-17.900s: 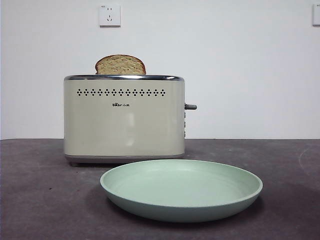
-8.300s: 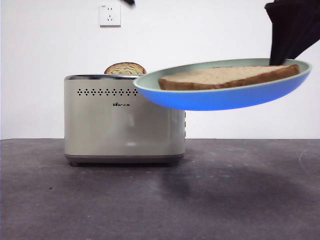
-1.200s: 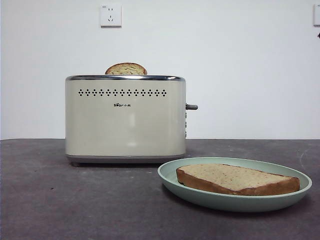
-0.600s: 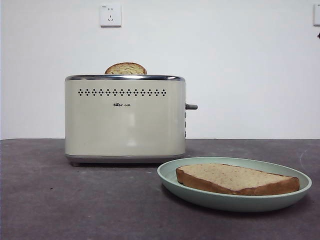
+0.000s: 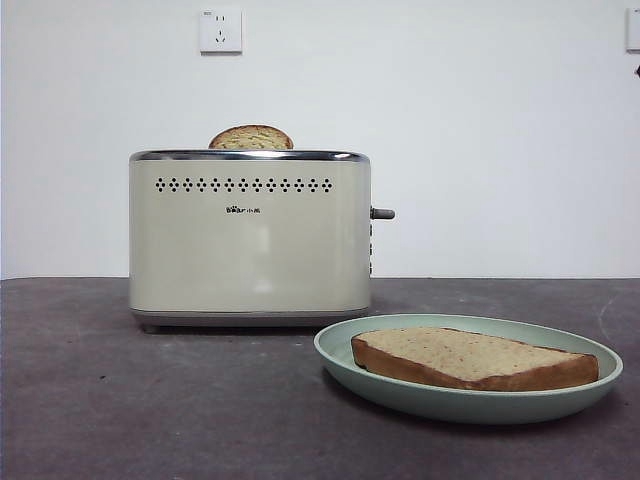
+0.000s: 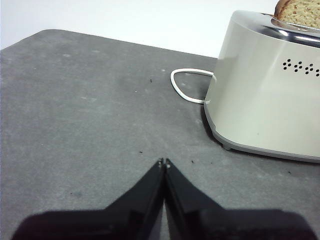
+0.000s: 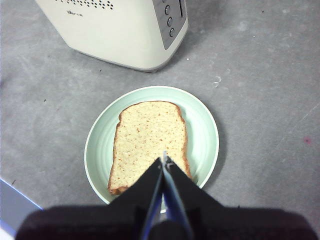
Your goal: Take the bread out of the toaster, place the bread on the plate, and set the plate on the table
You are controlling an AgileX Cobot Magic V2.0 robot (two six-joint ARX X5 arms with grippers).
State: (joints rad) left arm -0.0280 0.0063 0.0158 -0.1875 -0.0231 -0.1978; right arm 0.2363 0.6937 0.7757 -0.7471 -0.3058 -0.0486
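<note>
Bread (image 5: 470,356) lies flat in the plate (image 5: 345,362), crumb side up: tan, speckled, dark-brown crust all round, domed end toward the toaster (image 5: 250,235). It spans most of the plate's width. Plate is pale mint green, shallow, raised rim, sitting on the table (image 5: 120,400) just in front of the toaster's knob-side corner, close but apart from it.

Toaster: cream-beige box, chrome top rim, two rows of small holes, dark logo under them, grey knob (image 5: 383,213) on the side. Second slice (image 5: 251,138) in the slot, only its domed top showing.

My right gripper (image 7: 164,159) hangs off to the side of the plate, pointing toward it, jaws pressed together, nothing in them. My left gripper (image 6: 163,163) is over bare table off the toaster's other end, jaws also closed tight and empty. White cord (image 6: 187,85) loops on the table by that end of the toaster.
</note>
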